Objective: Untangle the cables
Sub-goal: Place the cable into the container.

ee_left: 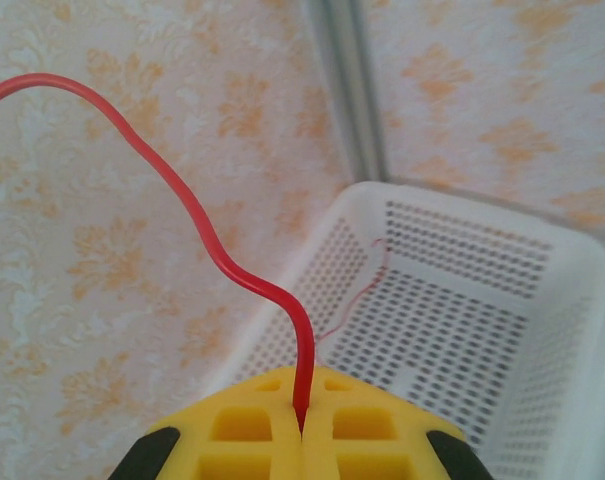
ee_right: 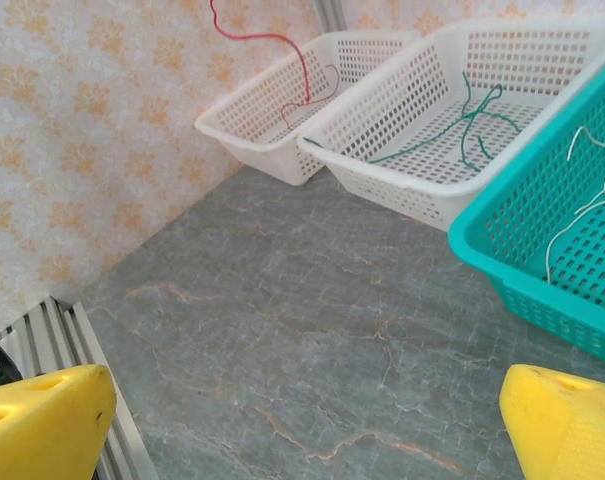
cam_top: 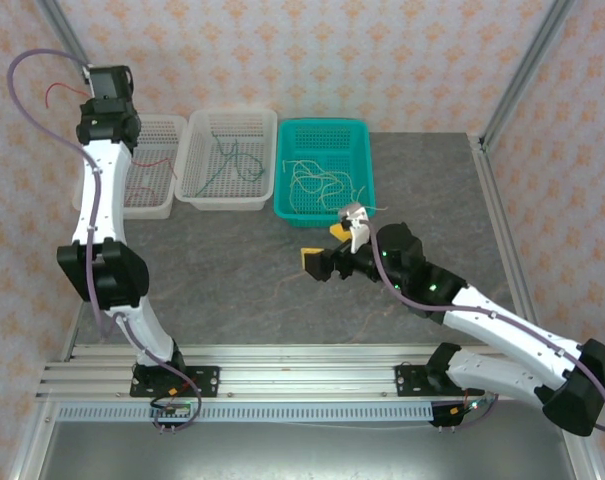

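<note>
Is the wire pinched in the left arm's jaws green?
No, the left jaws are shut on a red wire, which curves up and away from between them.

My left gripper point(ee_left: 302, 425) hangs above the leftmost basket point(cam_top: 154, 208), a cable point(ee_left: 212, 250) clamped in it and rising from it. My right gripper point(cam_top: 325, 247) hovers over the table point(cam_top: 232, 290) just before the rightmost basket point(cam_top: 294, 212). The middle basket point(cam_top: 227, 203) lies ahead to its left, the leftmost beyond that. Loose cables point(cam_top: 320, 185) lie in both nearer baskets.
</note>
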`<action>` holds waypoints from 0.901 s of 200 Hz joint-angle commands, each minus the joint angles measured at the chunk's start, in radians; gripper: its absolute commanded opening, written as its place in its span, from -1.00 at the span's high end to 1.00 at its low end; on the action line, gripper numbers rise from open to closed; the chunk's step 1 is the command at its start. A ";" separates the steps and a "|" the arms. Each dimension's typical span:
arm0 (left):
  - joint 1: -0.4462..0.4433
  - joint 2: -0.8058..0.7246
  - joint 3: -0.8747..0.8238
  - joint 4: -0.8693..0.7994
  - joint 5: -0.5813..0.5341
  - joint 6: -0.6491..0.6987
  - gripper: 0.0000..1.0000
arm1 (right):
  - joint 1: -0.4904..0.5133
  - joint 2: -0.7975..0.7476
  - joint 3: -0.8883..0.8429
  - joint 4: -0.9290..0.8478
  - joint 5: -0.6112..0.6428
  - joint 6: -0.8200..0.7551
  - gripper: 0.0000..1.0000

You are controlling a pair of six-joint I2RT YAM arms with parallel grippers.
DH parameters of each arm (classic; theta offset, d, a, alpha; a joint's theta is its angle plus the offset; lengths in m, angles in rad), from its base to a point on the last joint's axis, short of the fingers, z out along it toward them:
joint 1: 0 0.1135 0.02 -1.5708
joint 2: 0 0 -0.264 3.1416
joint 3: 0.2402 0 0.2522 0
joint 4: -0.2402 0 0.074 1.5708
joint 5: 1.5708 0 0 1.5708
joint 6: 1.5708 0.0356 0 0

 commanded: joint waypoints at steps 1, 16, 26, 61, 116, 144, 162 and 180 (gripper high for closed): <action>0.046 0.064 0.086 -0.056 -0.018 0.056 1.00 | -0.006 -0.023 0.048 -0.038 0.029 -0.001 -0.98; 0.055 0.140 0.125 -0.056 0.019 0.089 1.00 | -0.006 -0.017 0.043 -0.026 0.037 0.016 -0.98; 0.056 0.183 0.147 -0.051 0.017 0.120 1.00 | -0.006 -0.011 0.040 -0.016 0.039 0.031 -0.98; 0.067 0.277 0.160 -0.005 0.035 0.191 1.00 | -0.006 0.020 0.048 0.005 0.046 0.078 -0.98; 0.065 0.393 0.194 -0.004 0.177 0.156 0.15 | -0.006 0.112 0.110 0.002 0.048 0.082 -0.98; 0.062 0.338 0.185 0.012 0.238 0.085 -0.40 | -0.006 0.148 0.125 0.024 0.058 0.102 -0.98; 0.062 0.234 0.125 0.029 0.307 -0.014 -0.55 | -0.006 0.165 0.130 0.033 0.115 0.107 -0.98; 0.054 0.074 -0.044 0.146 0.408 -0.142 -0.76 | -0.007 0.176 0.131 0.023 0.258 0.126 -0.98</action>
